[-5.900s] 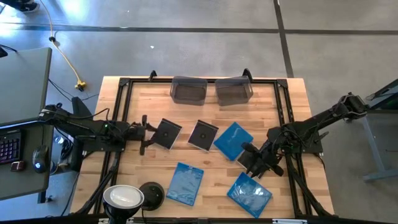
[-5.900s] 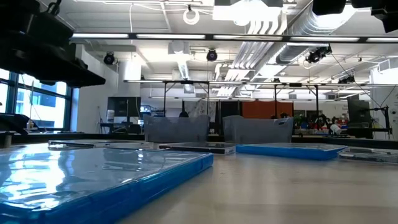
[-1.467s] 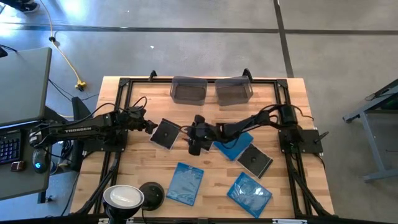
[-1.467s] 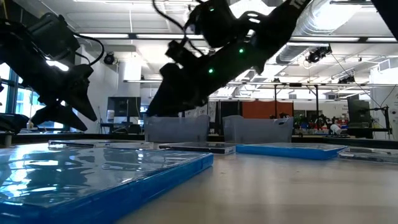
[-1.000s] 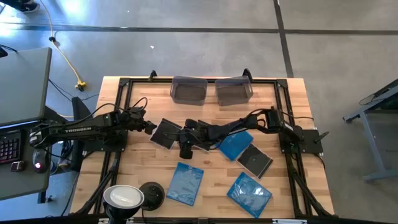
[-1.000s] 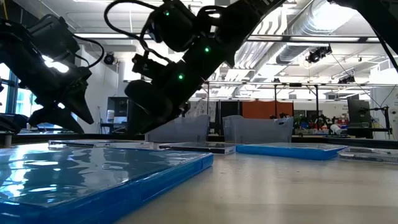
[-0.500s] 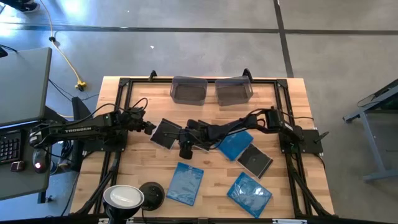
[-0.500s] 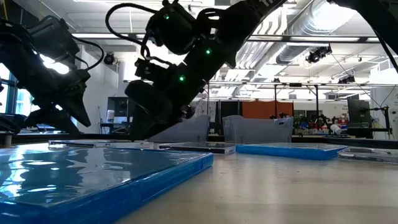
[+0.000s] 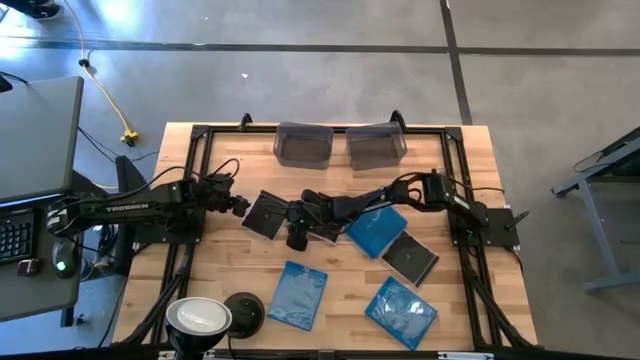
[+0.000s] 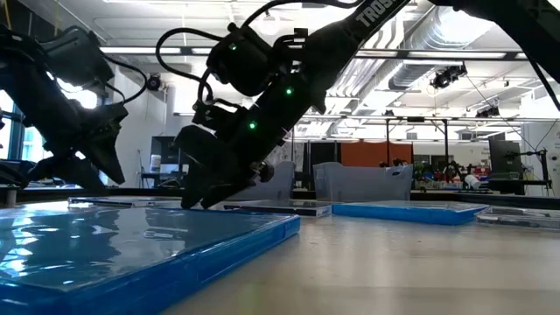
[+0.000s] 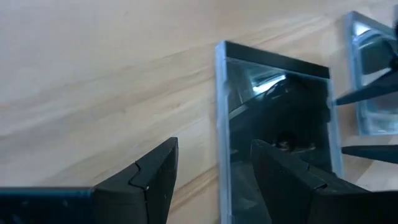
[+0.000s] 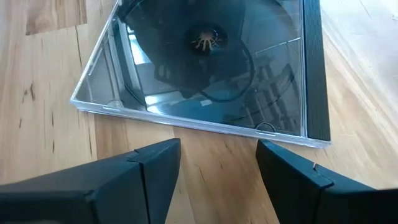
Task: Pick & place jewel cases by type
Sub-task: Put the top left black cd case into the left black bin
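Dark plastic fills both wrist views as the two arms meet at mid-table: the right gripper [image 12: 217, 165], fingers spread wide, hangs low by the left dark case, which lies flat on the wood just ahead of its tips and untouched. Seen from above, that gripper [image 9: 297, 232] covers most of the centre dark case [image 9: 325, 232]. The left gripper [image 9: 240, 207], fingers also parted, sits at the near edge of the left dark case [image 9: 264, 214]; in its wrist view the gripper [image 11: 214, 171] straddles that edge of the case [image 11: 277, 134]. A blue case [image 9: 375, 229] lies just beyond the right gripper's wrist, a third dark case [image 9: 410, 259] past it, and two more blue cases [image 9: 298, 294] [image 9: 401, 311] lie well apart near the front. Two grey bins [image 9: 304, 144] [image 9: 376, 145] stand at the table's [image 9: 470, 160] far edge
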`<state>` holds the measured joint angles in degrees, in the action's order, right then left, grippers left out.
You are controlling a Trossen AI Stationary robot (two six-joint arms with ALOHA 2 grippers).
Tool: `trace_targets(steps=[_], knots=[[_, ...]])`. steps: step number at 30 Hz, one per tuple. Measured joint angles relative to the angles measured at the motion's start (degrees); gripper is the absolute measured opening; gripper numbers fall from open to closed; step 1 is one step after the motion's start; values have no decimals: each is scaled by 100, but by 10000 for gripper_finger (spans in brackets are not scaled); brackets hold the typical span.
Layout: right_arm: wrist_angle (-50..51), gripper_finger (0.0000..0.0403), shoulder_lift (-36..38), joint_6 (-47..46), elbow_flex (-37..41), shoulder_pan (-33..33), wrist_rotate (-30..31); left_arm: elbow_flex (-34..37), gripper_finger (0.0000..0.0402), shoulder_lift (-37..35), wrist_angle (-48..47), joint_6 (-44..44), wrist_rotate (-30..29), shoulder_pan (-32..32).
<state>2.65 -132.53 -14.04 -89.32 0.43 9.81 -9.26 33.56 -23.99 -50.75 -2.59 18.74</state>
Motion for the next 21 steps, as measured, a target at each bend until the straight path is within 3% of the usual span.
trace_targets(steps=[10, 21], knots=[[-96, 208, -15, -108, 2, -3, -73, -17, 201, 1146, 787, -69, 24, 0], [-80, 208, -20, -96, 11, -9, -92, -16, 201, 1979, 1903, -156, 867, 10]])
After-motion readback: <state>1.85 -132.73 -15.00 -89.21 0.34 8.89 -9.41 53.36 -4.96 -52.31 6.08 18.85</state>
